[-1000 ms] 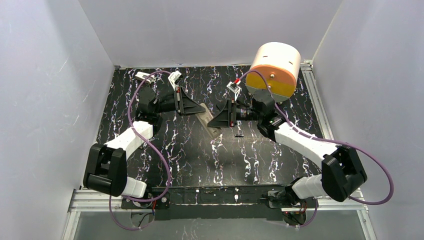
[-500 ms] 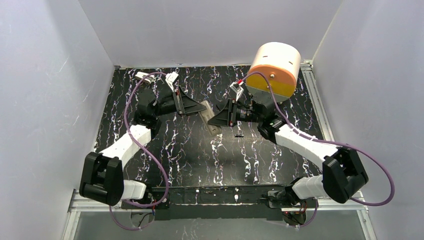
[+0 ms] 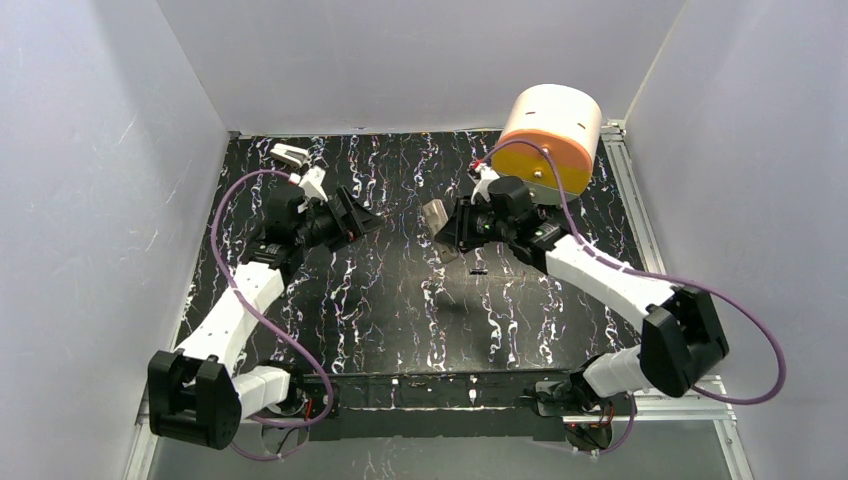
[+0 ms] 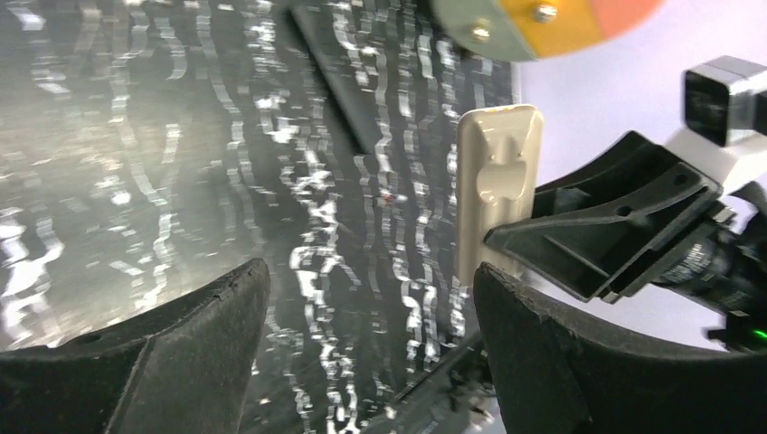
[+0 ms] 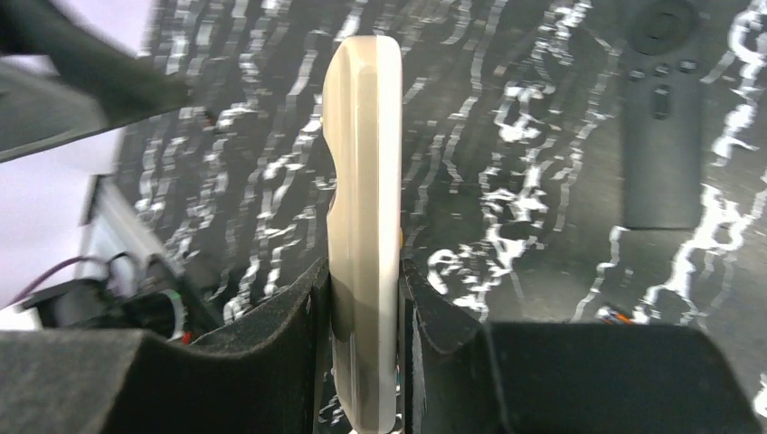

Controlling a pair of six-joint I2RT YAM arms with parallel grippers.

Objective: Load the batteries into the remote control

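One remote pinched across thin edges in right gripper, raised, just 12 o'clock of scene centre. Left gripper at 9 o'clock of remote, apart from it, fingers spread wide, empty. Batteries not made out. Risk: narrow grip on slim smooth body, liable to pivot or slip under insertion push, dropping toward black strip.

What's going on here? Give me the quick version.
The right end effector is shut on the white remote control, holding it edge-on above the table. The left end effector is open and empty, off to one side and apart from the remote. A flat black remote lies on the table. No battery can be clearly made out in any view, so loading does not look started.
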